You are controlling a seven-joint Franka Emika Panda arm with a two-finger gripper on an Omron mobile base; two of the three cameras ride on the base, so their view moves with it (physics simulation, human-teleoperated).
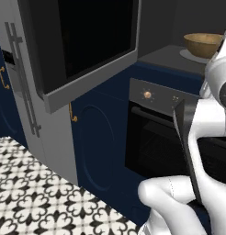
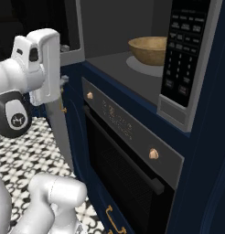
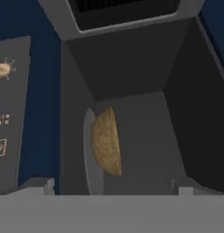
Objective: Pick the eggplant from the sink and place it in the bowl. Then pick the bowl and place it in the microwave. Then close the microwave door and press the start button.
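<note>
Hand view looks along the fingers (image 3: 112,190), whose 2 tips stand far apart, wide open, with nothing held between them. Straight ahead of the fingers, well apart from them, the wide light-brown wooden bowl (image 3: 106,142) sits on a round grey plate (image 3: 89,136) inside the dark cavity of the built-in microwave (image 3: 132,59). Whether the eggplant lies in the bowl cannot be told. Right base view shows that bowl (image 2: 148,49) resting on the cavity floor, beside the black keypad panel (image 2: 184,50). Left base view shows the grey-framed black-glass microwave door (image 1: 82,41) swung open, above the black oven with copper knobs (image 1: 154,133).
</note>
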